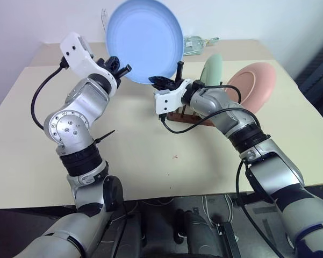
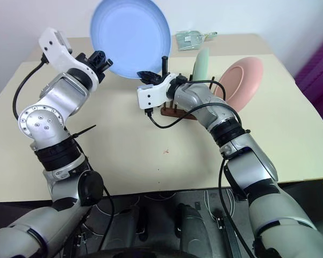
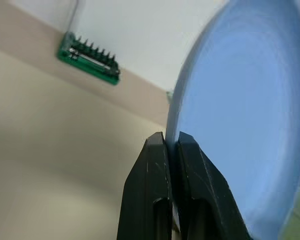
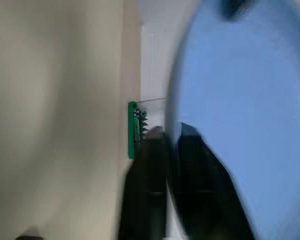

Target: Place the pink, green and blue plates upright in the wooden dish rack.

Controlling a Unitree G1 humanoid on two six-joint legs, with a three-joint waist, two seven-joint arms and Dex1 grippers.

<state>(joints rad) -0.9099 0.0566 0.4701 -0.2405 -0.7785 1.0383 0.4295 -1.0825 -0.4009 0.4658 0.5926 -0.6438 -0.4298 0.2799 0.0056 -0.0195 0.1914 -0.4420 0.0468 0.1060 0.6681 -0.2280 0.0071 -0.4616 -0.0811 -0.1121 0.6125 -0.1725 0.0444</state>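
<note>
Blue plate [image 1: 144,41] is held upright in the air above the table [image 1: 150,161], well clear of the surface, with both grippers on its lower rim. The left gripper [image 1: 123,69] pinches the edge at about seven o'clock on the disc, its two fingers clenched on the rim as the left wrist view shows. The right gripper [image 1: 160,81] is at roughly five o'clock, its fingers on either side of the rim and apparently closing on it. At about four o'clock from the blue plate, the wooden dish rack [image 1: 189,117] sits mostly behind the right forearm, the green plate [image 1: 212,69] and pink plate [image 1: 253,81] already standing in it. This looks like a handover. To do it well, the right grasp should be firm before the left lets go, the plate stays vertical, and the descent targets a free slot beside the green plate without knocking it.
</note>
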